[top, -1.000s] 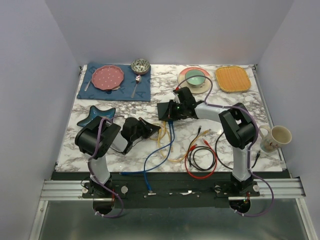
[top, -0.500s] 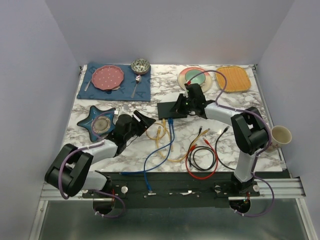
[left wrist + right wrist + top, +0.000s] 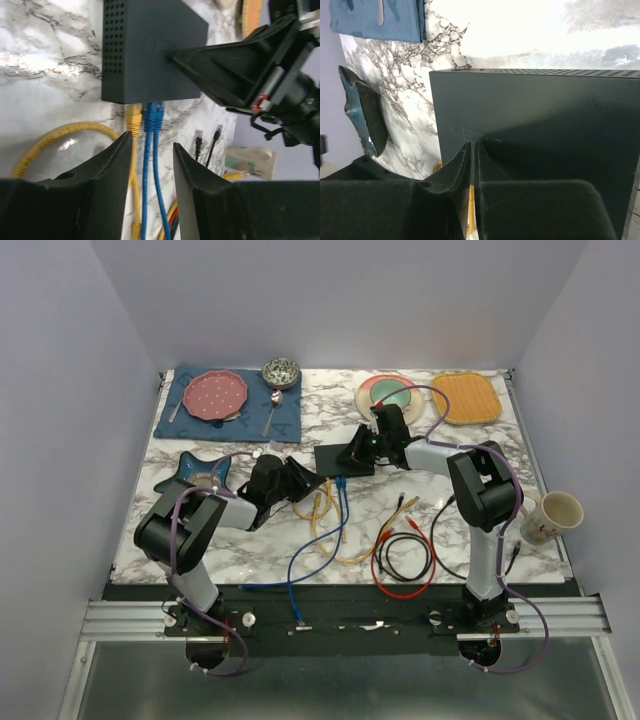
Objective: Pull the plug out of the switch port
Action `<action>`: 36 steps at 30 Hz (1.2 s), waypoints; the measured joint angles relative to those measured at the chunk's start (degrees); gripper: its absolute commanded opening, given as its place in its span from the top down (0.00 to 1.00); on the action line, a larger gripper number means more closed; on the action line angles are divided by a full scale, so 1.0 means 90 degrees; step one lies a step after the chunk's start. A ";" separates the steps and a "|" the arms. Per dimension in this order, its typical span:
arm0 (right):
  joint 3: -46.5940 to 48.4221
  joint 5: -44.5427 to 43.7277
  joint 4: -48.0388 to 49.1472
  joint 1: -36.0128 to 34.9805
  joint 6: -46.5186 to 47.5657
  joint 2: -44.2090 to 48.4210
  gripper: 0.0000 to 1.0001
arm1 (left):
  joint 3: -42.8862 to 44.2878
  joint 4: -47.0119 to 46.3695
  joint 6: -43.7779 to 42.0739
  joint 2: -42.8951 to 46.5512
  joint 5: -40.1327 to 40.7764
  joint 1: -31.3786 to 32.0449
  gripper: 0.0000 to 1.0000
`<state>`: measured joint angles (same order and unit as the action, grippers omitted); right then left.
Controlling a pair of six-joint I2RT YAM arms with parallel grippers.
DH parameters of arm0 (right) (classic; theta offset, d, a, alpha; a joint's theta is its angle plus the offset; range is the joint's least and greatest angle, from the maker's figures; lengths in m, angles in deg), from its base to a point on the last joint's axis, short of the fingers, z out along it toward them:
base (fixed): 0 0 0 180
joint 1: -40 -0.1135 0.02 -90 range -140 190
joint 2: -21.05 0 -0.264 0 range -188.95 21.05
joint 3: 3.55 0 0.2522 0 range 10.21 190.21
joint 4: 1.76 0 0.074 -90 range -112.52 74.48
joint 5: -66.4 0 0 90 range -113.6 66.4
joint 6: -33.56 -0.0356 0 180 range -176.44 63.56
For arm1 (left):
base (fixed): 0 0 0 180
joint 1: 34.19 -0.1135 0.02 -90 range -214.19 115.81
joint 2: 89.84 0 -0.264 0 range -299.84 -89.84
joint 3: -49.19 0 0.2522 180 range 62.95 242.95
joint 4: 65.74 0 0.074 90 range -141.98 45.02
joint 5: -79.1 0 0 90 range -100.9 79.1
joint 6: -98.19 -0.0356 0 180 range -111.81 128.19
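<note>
The switch (image 3: 338, 458) is a flat black box lying mid-table. A yellow plug (image 3: 133, 116) and two blue plugs (image 3: 153, 111) sit in ports on its near edge (image 3: 150, 50). My left gripper (image 3: 152, 152) is open just short of those plugs. The two blue cables (image 3: 150, 165) run between its fingers (image 3: 112, 170) without touching them. My right gripper (image 3: 476, 146) is shut, and its tips press down on the switch's top (image 3: 535, 115). It also shows in the top view (image 3: 362, 448).
A dark blue star dish (image 3: 195, 472) lies just beyond my left arm. Yellow cable loops (image 3: 325, 515) and coiled red and black leads (image 3: 405, 560) lie in front of the switch. A mug (image 3: 552, 515) stands at the right edge. Plates and mats (image 3: 228, 400) line the back.
My left gripper went from shut to open and moved up to the plugs, so the blue cables now lie between its fingers. The right gripper shifted slightly on the switch top.
</note>
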<state>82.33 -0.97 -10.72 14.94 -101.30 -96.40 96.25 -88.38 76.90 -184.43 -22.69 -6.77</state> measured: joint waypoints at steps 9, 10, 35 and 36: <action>0.0000 0.0083 0.0017 0.0005 -0.0015 -0.0022 0.85 | -0.0053 -0.0993 0.0325 -0.0872 -0.0250 0.0010 0.57; 0.0000 0.0095 0.0022 0.0005 -0.0015 -0.0024 0.85 | -0.0053 -0.1071 0.0335 -0.0911 -0.0250 0.0010 0.58; 0.0000 0.0138 0.0034 0.0007 -0.0012 -0.0034 0.85 | 0.0532 -0.0833 0.0420 -0.1562 0.0058 0.0010 0.63; 0.0000 0.0138 0.0034 0.0007 -0.0012 -0.0034 0.85 | 0.0546 -0.0831 0.0425 -0.1579 0.0051 0.0010 0.64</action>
<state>82.33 0.27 -10.42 15.00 -101.41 -96.71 101.17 -95.85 80.73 -198.63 -22.24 -6.69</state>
